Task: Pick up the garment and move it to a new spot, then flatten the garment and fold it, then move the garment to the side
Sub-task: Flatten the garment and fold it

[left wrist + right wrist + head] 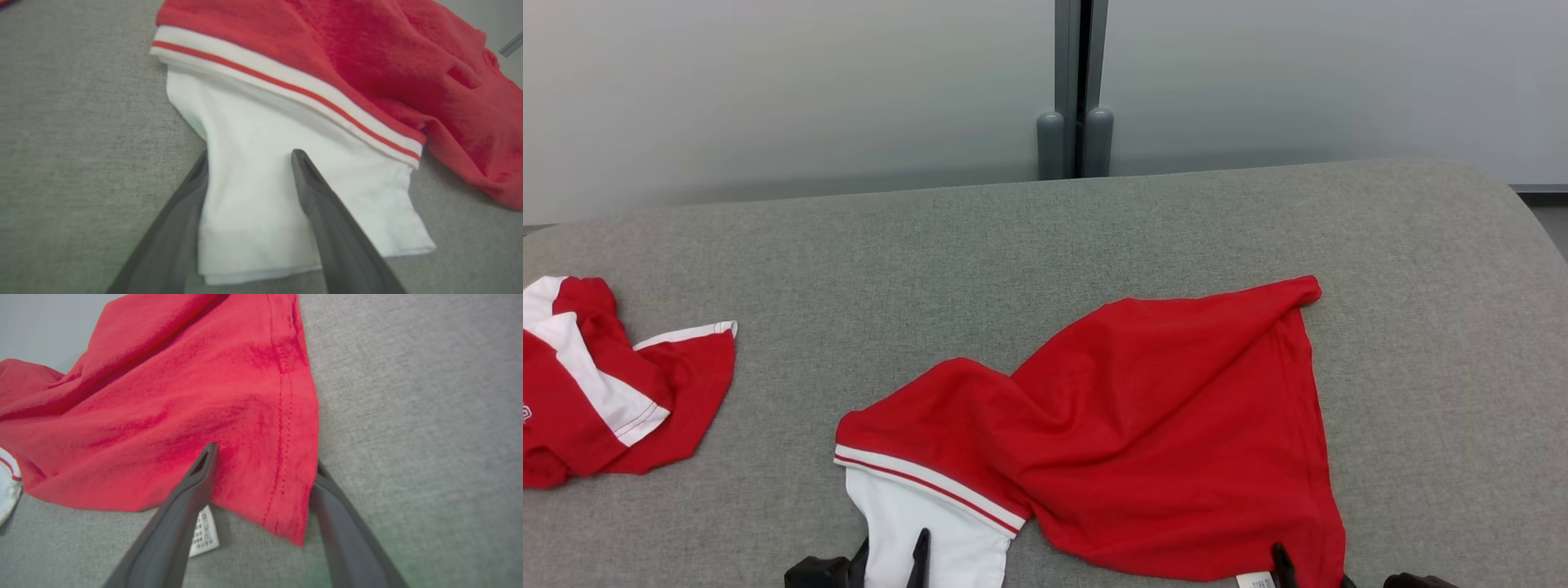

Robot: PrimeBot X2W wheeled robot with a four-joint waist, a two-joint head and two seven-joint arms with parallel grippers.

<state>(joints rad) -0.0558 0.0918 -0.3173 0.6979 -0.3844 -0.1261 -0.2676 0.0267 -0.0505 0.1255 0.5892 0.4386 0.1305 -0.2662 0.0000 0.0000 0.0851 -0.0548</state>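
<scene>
While both gape wide, gripping nothing, left hand (251,155) astride white sleeve (245,212), right hand (265,457) astride red hem (286,428), head view adds second garment (580,408), far left on surface (1013,261).

**A:** How is the light?

**B:** Bright, soft and even, with no glare. The head view is sharp. The wall (768,98) at twelve o'clock darkens into a dim band along its base.

**A:** Any shadows?

**B:** Only faint ones, in the folds of the red garment (1168,425) and thinly under its six o'clock edge.

**A:** And the wrist views?

**B:** Softer. The dark fingers (337,228) at six o'clock are blurred, a greenish tint creeps in there, and the red looks oversaturated. The corners stretch.
</scene>
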